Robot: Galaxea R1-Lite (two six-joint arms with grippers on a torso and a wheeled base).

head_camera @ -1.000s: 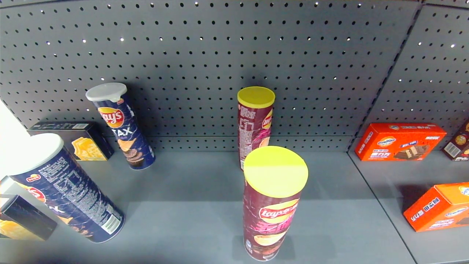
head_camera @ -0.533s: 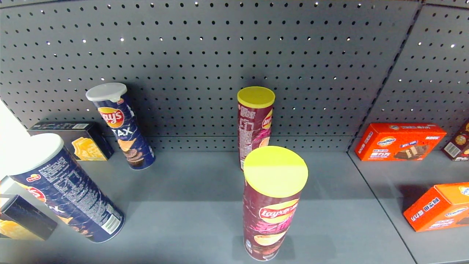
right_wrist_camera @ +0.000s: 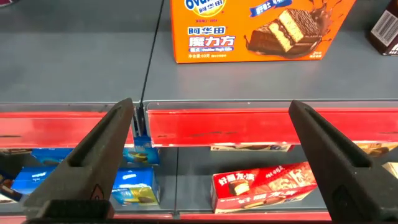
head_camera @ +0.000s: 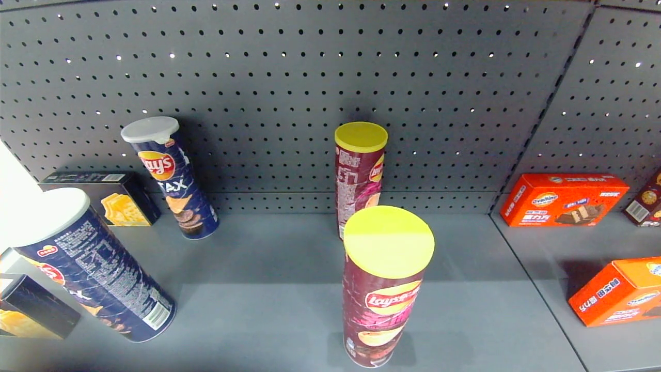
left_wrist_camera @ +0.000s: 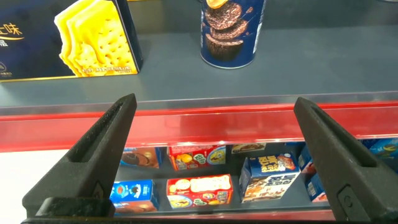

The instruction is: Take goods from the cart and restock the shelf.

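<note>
First, head view: shelf (head_camera: 268,279) carries near maroon can (head_camera: 384,299) and far maroon can (head_camera: 359,175), both upright, far one by pegboard (head_camera: 310,67); blue cans (head_camera: 173,181) left; orange boxes (head_camera: 563,199) right.

Left wrist view: left hand (left_wrist_camera: 214,102) released, holding nothing, just before shelf's red front edge (left_wrist_camera: 211,124); blue can (left_wrist_camera: 229,37) and cracker box (left_wrist_camera: 93,37) beyond.

Right wrist view: right hand (right_wrist_camera: 211,104) released, empty, facing orange box (right_wrist_camera: 258,28) across edge.

Judgement: cans likely light, stiff-walled, smooth, tall so tippy; grip mid-body across width, not lid. Boxes light, crushable; pinch narrow faces gently.
</note>
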